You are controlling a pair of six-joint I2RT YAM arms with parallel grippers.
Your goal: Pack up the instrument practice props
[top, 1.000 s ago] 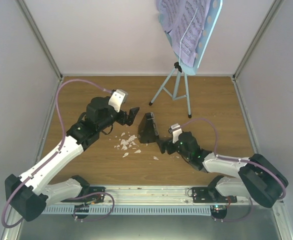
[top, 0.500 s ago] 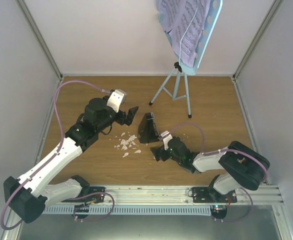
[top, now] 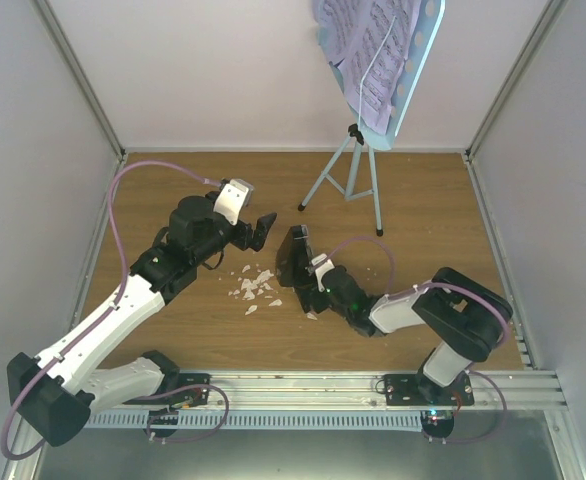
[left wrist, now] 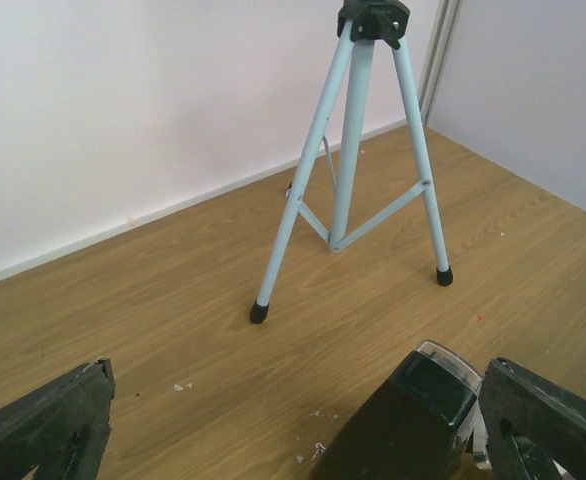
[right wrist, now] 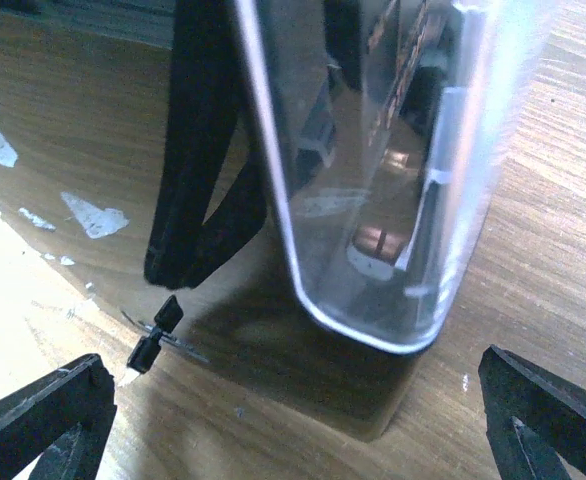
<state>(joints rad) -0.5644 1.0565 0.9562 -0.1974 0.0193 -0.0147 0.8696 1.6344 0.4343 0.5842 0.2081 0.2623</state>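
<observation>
Closest to the arm bases, the right gripper reaches low over the wooden table, its jaws spread wide and holding nothing. In its wrist view both fingertips sit at the bottom corners, and the metronome fills the space just ahead of the gap. It is a small black pyramid behind a clear, glossy cover with a rounded end, and no finger touches it.

From above, the metronome seems to stand on its wide base near the table's middle. Its long axis is upright and the narrow end is on top.

Small white crumbs are scattered just left of it.

The left gripper hangs just beyond the crumbs and beside the metronome. It is also fully spread and empty, aimed toward the far right.

Farther back, near the rear wall, stands the light blue music stand. Its three legs splay on the table and its pole rises straight up. Its desk is tilted, with its long side running up and to the right. Lilac sheet-music pages, printed with dark notation, rest against the desk's face. A thin pale rod lies across them, and the left edges curl.
</observation>
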